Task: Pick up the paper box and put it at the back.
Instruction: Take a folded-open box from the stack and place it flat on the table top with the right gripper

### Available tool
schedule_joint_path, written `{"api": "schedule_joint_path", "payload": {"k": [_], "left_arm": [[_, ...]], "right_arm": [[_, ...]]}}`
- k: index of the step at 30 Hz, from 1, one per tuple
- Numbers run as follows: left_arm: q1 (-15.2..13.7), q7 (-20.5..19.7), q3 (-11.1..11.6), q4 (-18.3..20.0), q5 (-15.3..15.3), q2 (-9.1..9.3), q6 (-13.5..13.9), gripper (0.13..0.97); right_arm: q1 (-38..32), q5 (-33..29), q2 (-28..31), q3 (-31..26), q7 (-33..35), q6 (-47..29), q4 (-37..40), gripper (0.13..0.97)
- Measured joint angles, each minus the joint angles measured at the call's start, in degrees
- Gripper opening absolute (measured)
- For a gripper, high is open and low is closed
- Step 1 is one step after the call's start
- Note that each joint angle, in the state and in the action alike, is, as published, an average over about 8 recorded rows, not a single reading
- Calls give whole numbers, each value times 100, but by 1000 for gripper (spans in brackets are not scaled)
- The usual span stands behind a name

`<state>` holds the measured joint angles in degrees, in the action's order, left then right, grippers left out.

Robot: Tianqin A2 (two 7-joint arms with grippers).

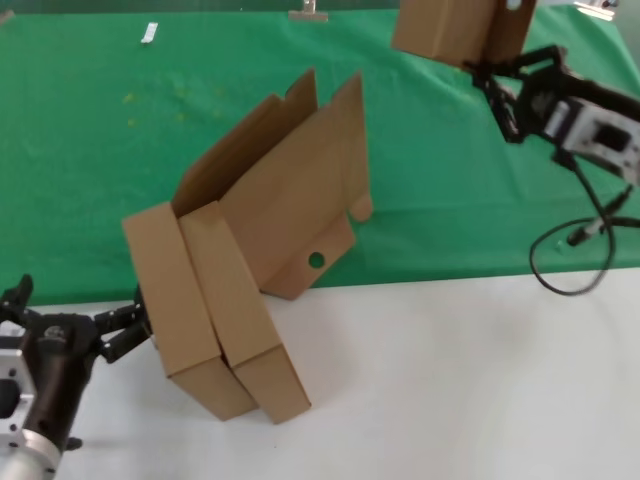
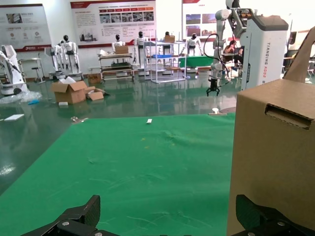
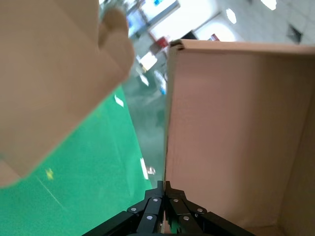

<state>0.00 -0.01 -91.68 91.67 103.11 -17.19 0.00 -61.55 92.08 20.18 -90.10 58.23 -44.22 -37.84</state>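
Note:
My right gripper (image 1: 479, 69) is shut on a wall of a brown paper box (image 1: 455, 28) and holds it in the air over the far right of the green cloth (image 1: 120, 150). In the right wrist view the jaws (image 3: 166, 190) pinch the edge of the box wall (image 3: 231, 128), and the lid flap (image 3: 49, 73) hangs close by. Two more boxes alike (image 1: 175, 300) (image 1: 245, 320) lean together at the cloth's front edge, both with their lids open (image 1: 295, 190). My left gripper (image 1: 135, 325) is open beside them; the nearest box shows in the left wrist view (image 2: 275, 157).
The white tabletop (image 1: 450, 380) runs along the front. A black cable (image 1: 570, 255) loops from the right arm down onto the cloth's front edge. A small white piece (image 1: 149, 32) and a metal clip (image 1: 308, 12) lie at the cloth's far edge.

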Motion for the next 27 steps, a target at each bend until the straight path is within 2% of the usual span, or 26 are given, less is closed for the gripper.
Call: {"api": "schedule_joint_path", "payload": {"k": [10, 13, 16, 21, 27], "left_arm": [[0, 1, 0, 0, 1, 0, 0, 966], [0, 1, 0, 0, 1, 0, 0, 966], [0, 1, 0, 0, 1, 0, 0, 966], [0, 1, 0, 0, 1, 0, 0, 966], [0, 1, 0, 0, 1, 0, 0, 966]], "right_arm": [[-1679, -263, -688, -546, 2269, 1518, 2529, 153], [-1977, -560, -813, -911, 2562, 2004, 3099, 153], [-2113, -1017, -853, -1425, 2363, 2334, 3437, 153], [-2108, -1740, -829, -2236, 1537, 2560, 3670, 153], [-1932, -2105, -768, -2694, 662, 2657, 3742, 152]]}}
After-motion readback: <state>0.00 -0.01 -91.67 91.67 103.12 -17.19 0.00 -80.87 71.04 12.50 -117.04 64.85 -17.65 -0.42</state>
